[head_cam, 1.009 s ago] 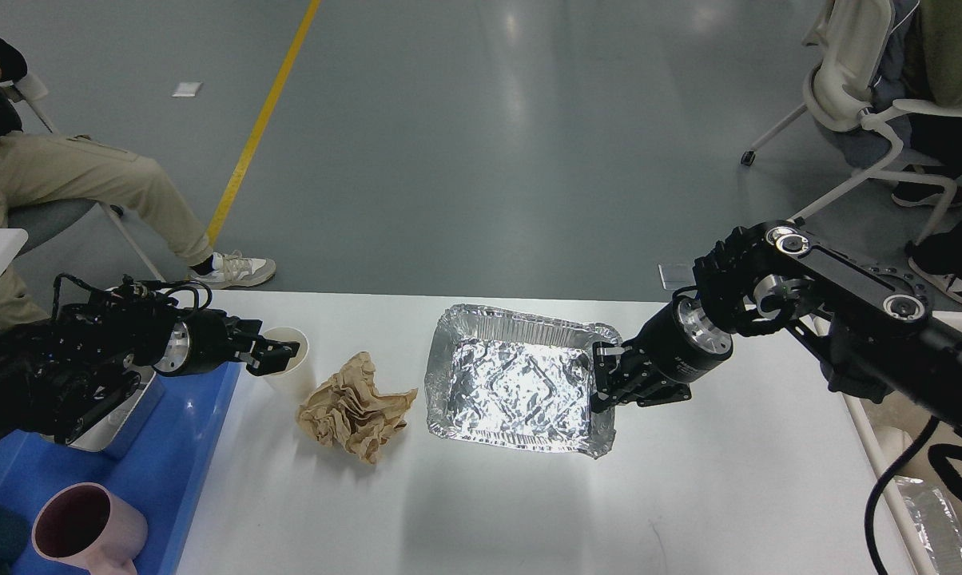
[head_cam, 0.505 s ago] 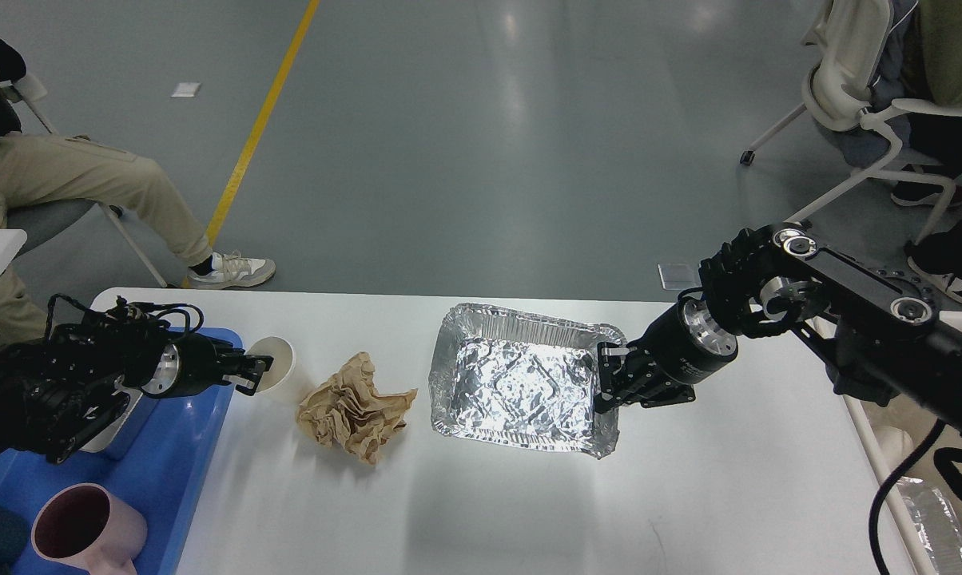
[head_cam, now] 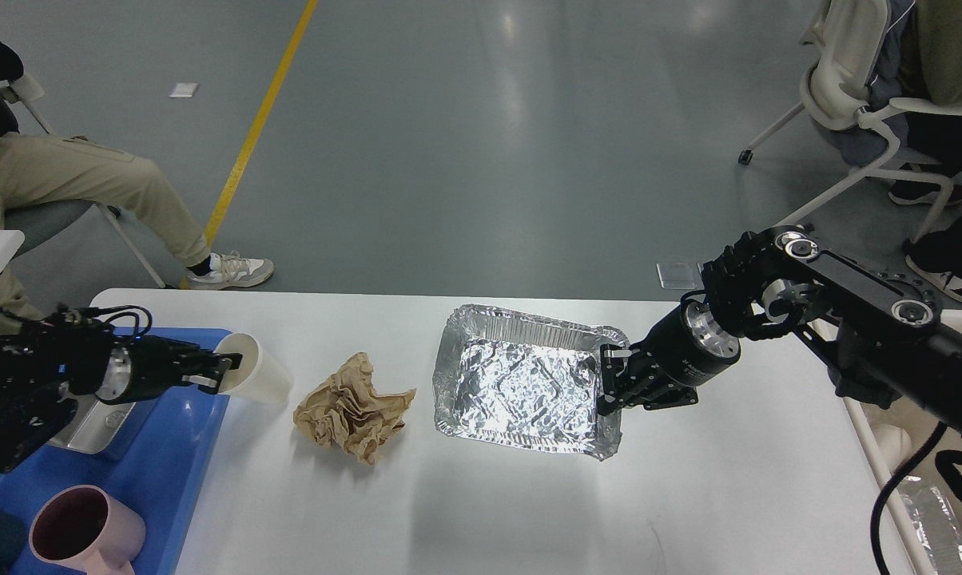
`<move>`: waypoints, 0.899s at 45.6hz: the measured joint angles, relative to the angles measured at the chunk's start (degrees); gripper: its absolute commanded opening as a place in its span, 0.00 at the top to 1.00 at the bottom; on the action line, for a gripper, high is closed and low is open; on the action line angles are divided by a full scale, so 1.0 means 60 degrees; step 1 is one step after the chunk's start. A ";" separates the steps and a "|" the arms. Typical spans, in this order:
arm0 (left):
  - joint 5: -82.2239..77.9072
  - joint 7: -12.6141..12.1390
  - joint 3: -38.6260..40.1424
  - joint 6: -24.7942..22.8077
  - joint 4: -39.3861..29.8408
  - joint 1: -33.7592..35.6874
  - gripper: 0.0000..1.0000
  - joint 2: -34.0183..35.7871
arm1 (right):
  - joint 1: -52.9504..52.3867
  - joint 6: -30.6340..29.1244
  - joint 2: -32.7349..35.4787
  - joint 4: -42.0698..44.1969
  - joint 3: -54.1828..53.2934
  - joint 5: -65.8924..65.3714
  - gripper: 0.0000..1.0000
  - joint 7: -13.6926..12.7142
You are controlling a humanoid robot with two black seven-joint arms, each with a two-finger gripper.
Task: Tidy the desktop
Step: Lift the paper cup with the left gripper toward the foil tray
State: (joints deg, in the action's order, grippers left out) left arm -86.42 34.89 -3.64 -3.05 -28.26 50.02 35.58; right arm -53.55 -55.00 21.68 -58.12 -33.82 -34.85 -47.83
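Observation:
The white desktop (head_cam: 481,511) fills the lower view. On it lies a crumpled brown paper (head_cam: 351,407), and above it is a shiny foil tray (head_cam: 525,387). My left gripper (head_cam: 217,369) is shut on the rim of a white paper cup (head_cam: 256,377), which is tilted to the left at the edge of the blue tray (head_cam: 169,471). My right gripper (head_cam: 609,382) is shut on the right rim of the foil tray, which is held above the desktop.
The blue tray holds a pink mug (head_cam: 81,533) and a metal container (head_cam: 89,423). A cream bin (head_cam: 920,495) stands past the right table edge. People sit on chairs at far left (head_cam: 65,184) and far right (head_cam: 912,88).
My left gripper has pulled back to the left with the paper cup, tipping it toward the blue tray. The right gripper and foil tray have shifted slightly right.

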 measured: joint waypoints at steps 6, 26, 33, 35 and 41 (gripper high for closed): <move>0.1595 0.0136 0.0204 0.0057 -0.0006 -0.0119 0.99 0.0560 | -0.0001 0.0000 -0.0041 0.0003 0.0011 -0.0024 1.00 -0.0007; 0.5946 0.0031 0.1412 -0.0492 -0.2685 0.0049 0.95 0.2737 | -0.0026 0.0000 -0.0031 -0.0012 0.0028 -0.0050 1.00 -0.0012; 0.6075 -0.0203 0.2010 -0.0292 -0.6518 -0.0079 0.95 0.5175 | -0.0026 0.0000 -0.0058 -0.0012 0.0024 -0.0051 1.00 -0.0012; 0.6164 -0.0250 0.2107 -0.0180 -0.7186 -0.0082 0.95 0.5598 | -0.0026 0.0000 -0.0077 -0.0012 0.0019 -0.0050 1.00 -0.0012; 0.6523 -0.0313 0.2253 0.0048 -0.8869 -0.0044 0.95 0.6624 | -0.0021 0.0000 -0.0158 -0.0012 0.0013 -0.0088 1.00 -0.0012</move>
State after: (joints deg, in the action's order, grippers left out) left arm -47.29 33.01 9.88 -2.76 -81.47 49.75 75.33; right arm -53.68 -55.00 20.73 -58.19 -33.74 -35.38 -47.90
